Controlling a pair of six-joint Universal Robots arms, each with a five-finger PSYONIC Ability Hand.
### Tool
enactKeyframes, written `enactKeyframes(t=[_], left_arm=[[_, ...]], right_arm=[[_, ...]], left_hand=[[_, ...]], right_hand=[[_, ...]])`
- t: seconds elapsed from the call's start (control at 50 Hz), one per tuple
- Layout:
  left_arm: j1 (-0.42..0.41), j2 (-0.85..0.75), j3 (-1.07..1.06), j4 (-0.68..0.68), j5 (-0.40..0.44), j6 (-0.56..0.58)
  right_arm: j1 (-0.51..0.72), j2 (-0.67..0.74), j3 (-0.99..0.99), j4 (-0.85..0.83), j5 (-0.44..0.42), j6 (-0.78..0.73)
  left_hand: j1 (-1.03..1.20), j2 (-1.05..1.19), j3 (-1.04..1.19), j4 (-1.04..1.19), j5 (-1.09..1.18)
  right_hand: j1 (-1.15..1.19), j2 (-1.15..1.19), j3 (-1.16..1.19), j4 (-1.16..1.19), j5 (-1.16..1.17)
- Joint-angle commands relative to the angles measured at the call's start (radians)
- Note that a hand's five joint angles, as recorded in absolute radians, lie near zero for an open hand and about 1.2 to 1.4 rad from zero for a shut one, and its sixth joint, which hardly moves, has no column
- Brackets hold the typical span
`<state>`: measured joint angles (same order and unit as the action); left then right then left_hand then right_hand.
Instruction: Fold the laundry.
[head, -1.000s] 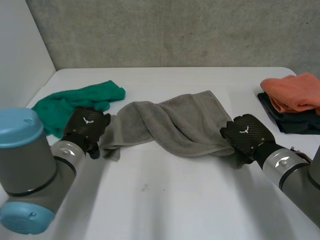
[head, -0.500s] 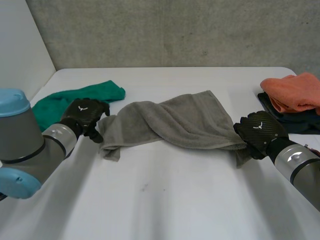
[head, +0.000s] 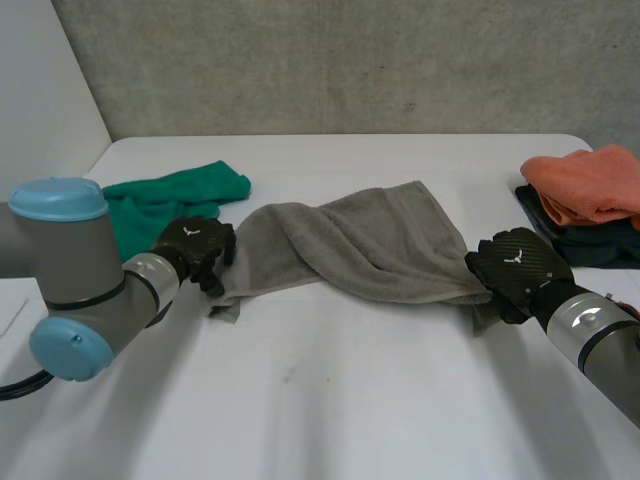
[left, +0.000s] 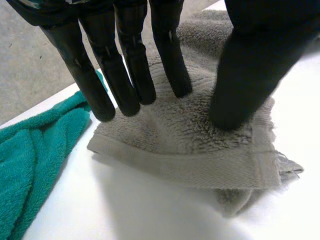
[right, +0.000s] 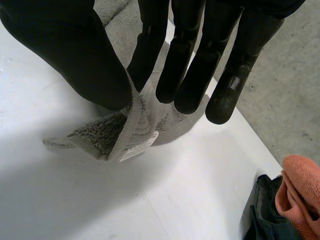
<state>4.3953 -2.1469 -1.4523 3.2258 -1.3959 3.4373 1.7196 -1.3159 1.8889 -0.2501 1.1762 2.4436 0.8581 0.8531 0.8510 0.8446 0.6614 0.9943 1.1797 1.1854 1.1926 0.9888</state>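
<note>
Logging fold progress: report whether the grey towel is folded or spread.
Neither: the grey towel lies twisted and bunched, left robot hand closing on one end and right robot hand pinching the other.

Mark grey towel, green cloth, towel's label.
grey towel (head: 360, 240): head view, middle of its bunched body.
green cloth (head: 165, 195): head view, its middle.
label (right: 137, 148): right wrist view, white tag's face at the pinched edge.

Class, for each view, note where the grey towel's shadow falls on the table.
Head view: a soft shadow edges the grey towel on the table, on the camera side. Left wrist view: shadow beneath its hemmed edge. Right wrist view: shadow beneath its labelled corner.
</note>
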Motion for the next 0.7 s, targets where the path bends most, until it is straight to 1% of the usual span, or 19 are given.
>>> enactKeyframes(t=[0.02, 0.08, 0.18, 0.24, 0.28, 0.32, 0.34, 0.36, 0.44, 0.52, 0.62, 0.7], left_arm=[[0.001, -0.054, 0.049, 0.019, -0.028, 0.002], [0.001, -0.07, 0.073, 0.029, -0.051, 0.003], [-0.004, -0.053, 0.09, 0.017, -0.054, 0.005], [-0.014, 0.033, 0.081, -0.003, -0.054, 0.002], [-0.017, 0.131, 0.069, -0.032, -0.052, -0.003], [-0.014, 0.191, 0.06, -0.049, -0.051, -0.006], [-0.016, 0.22, 0.056, -0.057, -0.051, -0.006], [-0.017, 0.275, 0.055, -0.067, -0.049, -0.007], [-0.01, 0.415, 0.047, -0.078, -0.049, -0.006], [-0.007, 0.505, 0.024, -0.081, -0.048, -0.003], [-0.011, 0.561, -0.019, -0.103, -0.054, 0.006], [-0.005, 0.558, -0.069, -0.116, -0.054, 0.042]], right_arm=[[0.0, 0.001, 0.001, 0.0, 0.0, -0.002], [-0.002, 0.0, 0.001, 0.0, 0.0, -0.002], [-0.008, -0.002, -0.016, 0.003, 0.01, -0.008], [-0.026, -0.006, -0.036, 0.018, 0.011, -0.006], [-0.041, -0.02, -0.069, 0.072, 0.011, -0.009], [-0.048, -0.038, -0.102, 0.127, 0.01, -0.009], [-0.052, -0.07, -0.135, 0.187, 0.01, -0.009], [-0.055, -0.087, -0.151, 0.216, 0.01, -0.009], [-0.072, -0.152, -0.229, 0.331, 0.003, -0.011], [-0.077, -0.187, -0.304, 0.397, 0.003, -0.014], [-0.086, -0.216, -0.361, 0.459, 0.005, -0.032], [-0.115, -0.221, -0.393, 0.546, 0.005, -0.113]], left_hand=[[0.538, 0.543, 0.545, 0.552, 0.56], [0.538, 0.543, 0.545, 0.552, 0.56], [0.538, 0.543, 0.545, 0.552, 0.56], [0.538, 0.543, 0.545, 0.552, 0.56], [0.538, 0.543, 0.545, 0.552, 0.56], [0.538, 0.543, 0.545, 0.552, 0.56], [0.538, 0.543, 0.545, 0.552, 0.56], [0.538, 0.543, 0.545, 0.552, 0.56], [0.538, 0.543, 0.545, 0.552, 0.56], [0.538, 0.543, 0.545, 0.552, 0.56], [0.538, 0.543, 0.545, 0.552, 0.56], [0.538, 0.543, 0.545, 0.552, 0.56]], right_hand=[[0.402, 0.217, 0.211, 0.204, 0.233], [0.402, 0.217, 0.211, 0.204, 0.233], [0.402, 0.217, 0.211, 0.204, 0.233], [0.402, 0.217, 0.211, 0.204, 0.233], [0.402, 0.217, 0.211, 0.204, 0.233], [0.402, 0.217, 0.211, 0.204, 0.233], [0.402, 0.217, 0.211, 0.204, 0.233], [0.402, 0.217, 0.211, 0.204, 0.233], [0.402, 0.217, 0.211, 0.204, 0.233], [0.402, 0.217, 0.211, 0.204, 0.233], [0.402, 0.217, 0.211, 0.204, 0.233], [0.402, 0.217, 0.211, 0.204, 0.233]])
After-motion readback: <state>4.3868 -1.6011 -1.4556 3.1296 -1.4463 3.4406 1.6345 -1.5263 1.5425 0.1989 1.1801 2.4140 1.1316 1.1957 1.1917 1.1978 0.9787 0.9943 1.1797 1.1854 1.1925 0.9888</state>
